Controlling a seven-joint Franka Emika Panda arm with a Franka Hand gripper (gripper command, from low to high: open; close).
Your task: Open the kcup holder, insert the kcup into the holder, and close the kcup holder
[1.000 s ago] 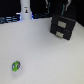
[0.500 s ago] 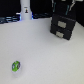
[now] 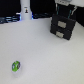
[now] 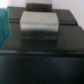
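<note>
Kcup holder (image 3: 63,26), the black boxy two-drawer unit, sits on the white table (image 3: 40,47) at the far side of the exterior view's right, with both stacked drawer fronts looking flush and shut, so the opening step seems not yet done. Each front carries a small pale handle (image 3: 63,23); the wrist view shows one such handle (image 4: 39,23) close up as a pale block standing proud of the dark face, and that is the sensible place to take hold. My judgement is that the unit is rigid and fairly light, so a pull on the handle could drag the whole box forward instead of sliding the drawer; a straight, gentle pull along the drawer's travel would suit it. The kcup (image 3: 16,65), a tiny bright-green pod, lies well apart from the holder, toward the near side of the table at the exterior view's left; it is likely very light, thin-walled and smooth, best pinched softly across its round sides. A white bottle-shaped thing (image 3: 25,10) stands beyond it, also well apart from the holder. The arm reaches in from above the holder, its pale, teal-fingered gripper (image 3: 64,6) poised just over the top of the box and facing the upper drawer front. The pincer is spread, its fingers standing apart.
</note>
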